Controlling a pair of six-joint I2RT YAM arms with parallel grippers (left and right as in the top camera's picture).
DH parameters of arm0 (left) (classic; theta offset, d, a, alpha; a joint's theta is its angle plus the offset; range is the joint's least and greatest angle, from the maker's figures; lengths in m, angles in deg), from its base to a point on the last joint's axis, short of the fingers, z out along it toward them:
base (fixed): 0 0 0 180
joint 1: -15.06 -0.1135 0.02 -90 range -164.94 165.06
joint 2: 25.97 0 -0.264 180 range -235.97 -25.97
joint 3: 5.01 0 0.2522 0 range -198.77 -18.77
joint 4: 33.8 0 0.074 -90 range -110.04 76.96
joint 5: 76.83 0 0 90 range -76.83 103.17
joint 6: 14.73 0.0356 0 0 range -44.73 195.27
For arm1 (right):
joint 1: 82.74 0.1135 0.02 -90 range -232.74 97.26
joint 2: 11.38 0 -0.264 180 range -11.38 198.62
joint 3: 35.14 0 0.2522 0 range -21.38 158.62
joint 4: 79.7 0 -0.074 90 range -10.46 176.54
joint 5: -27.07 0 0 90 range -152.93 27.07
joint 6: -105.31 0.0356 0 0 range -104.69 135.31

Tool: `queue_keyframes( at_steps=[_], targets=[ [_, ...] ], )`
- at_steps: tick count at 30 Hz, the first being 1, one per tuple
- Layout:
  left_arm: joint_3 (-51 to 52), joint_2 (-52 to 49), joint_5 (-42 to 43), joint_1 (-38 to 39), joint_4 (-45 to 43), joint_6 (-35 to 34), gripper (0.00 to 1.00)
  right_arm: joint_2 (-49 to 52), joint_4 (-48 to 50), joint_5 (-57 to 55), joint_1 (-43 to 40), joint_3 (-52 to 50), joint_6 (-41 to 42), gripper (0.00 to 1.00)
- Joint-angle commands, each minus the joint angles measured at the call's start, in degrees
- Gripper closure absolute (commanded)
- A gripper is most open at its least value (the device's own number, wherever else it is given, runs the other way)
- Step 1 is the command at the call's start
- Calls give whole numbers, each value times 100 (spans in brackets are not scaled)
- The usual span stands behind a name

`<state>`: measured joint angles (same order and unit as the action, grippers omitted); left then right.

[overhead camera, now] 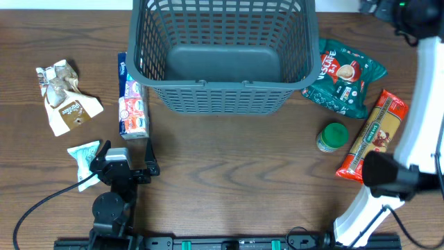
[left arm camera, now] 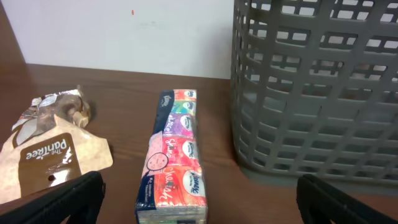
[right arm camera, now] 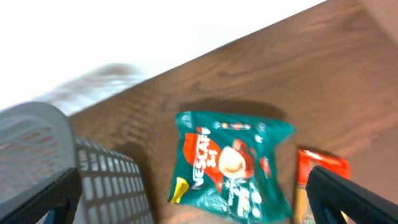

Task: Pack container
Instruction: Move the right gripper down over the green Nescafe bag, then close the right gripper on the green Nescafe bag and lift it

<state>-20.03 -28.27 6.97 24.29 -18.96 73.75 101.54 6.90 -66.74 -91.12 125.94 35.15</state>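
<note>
The container (overhead camera: 222, 59) is a large dark grey lattice basket at the back middle of the table, and its flat bottom is bare. My left gripper (overhead camera: 127, 148) is held in the air at the front left, open, with nothing between its fingers. It faces a colourful tissue pack (left arm camera: 174, 158) that lies lengthwise just ahead of it, beside the container's (left arm camera: 311, 93) left wall. My right gripper (right arm camera: 193, 202) hangs open and empty above a green Nescafe bag (right arm camera: 233, 165), with the container's corner (right arm camera: 93, 174) to its left.
A crumpled brown snack bag (overhead camera: 66, 97) and a small teal-and-white packet (overhead camera: 83, 156) lie at the left. Right of the container are the Nescafe bag (overhead camera: 343, 76), a green-lidded jar (overhead camera: 333, 137) and a red-and-yellow pasta pack (overhead camera: 372, 135). The white right arm (overhead camera: 423, 125) rises along the right edge.
</note>
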Motion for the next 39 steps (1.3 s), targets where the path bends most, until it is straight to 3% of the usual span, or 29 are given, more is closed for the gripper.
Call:
queue_keyframes(
  at_steps=[1,8,14,17,35,39],
  targets=[
    [72,-13,-72,7,234,-31,1,-79,-501,-557,-214,74,874,1],
    [72,-13,-72,7,234,-31,2,614,-732,170,-807,-752,1088,1],
    [72,-13,-70,7,232,-31,1,1464,-13,1735,-1036,-1585,-323,1],
    [72,-13,-70,7,234,-31,1,1941,105,1954,-1043,-1794,-638,1],
    [70,-13,-70,7,229,-33,1,3703,920,3394,-1027,-1921,-2057,1],
    [70,-13,-68,7,227,-33,2,3873,879,3515,-1025,-1928,-2065,1]
  ],
)
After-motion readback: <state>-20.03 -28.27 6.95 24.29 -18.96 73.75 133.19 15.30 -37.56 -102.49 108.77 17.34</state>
